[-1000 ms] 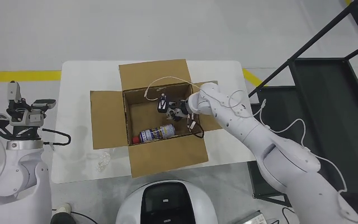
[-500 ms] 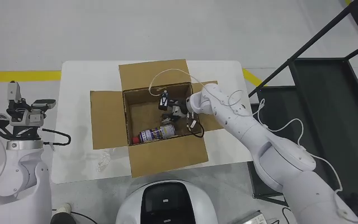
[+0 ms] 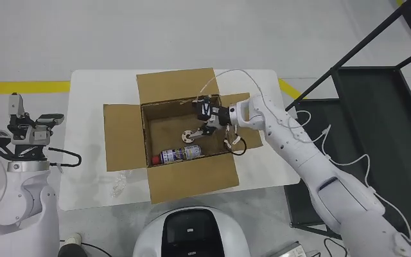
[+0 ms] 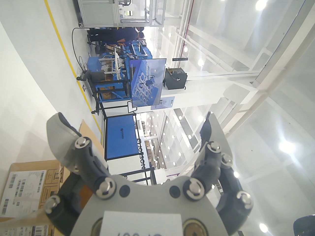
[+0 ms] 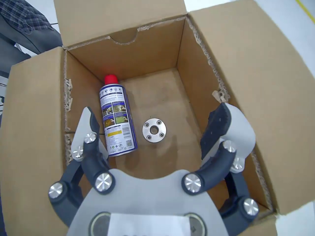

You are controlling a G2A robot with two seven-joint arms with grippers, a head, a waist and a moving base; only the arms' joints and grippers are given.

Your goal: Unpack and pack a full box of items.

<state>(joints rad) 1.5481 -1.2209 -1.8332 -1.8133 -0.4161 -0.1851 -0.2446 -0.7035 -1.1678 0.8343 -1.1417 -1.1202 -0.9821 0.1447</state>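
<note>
An open cardboard box (image 3: 122,136) (image 5: 152,37) stands mid-table with its flaps spread. On its floor lie a blue spray can with a red cap (image 3: 180,154) (image 5: 117,116) and a round metal flange (image 3: 187,135) (image 5: 154,130), side by side and apart. My right gripper (image 3: 201,118) (image 5: 153,114) hangs open above the box's right half, over the flange, holding nothing. At the table's left edge my left gripper (image 3: 31,121) (image 4: 133,121) stands open and empty, pointing away from me and somewhat upward.
A crumpled clear plastic bag (image 3: 119,185) lies on the white table (image 3: 96,96) left of the box's near flap. A black cable (image 3: 64,158) loops beside the left arm. A dark metal frame (image 3: 359,96) stands off the table's right side.
My right gripper has risen out of the box's middle and pulled back toward the right wall. The flange now lies uncovered on the floor. The left arm has kept still.
</note>
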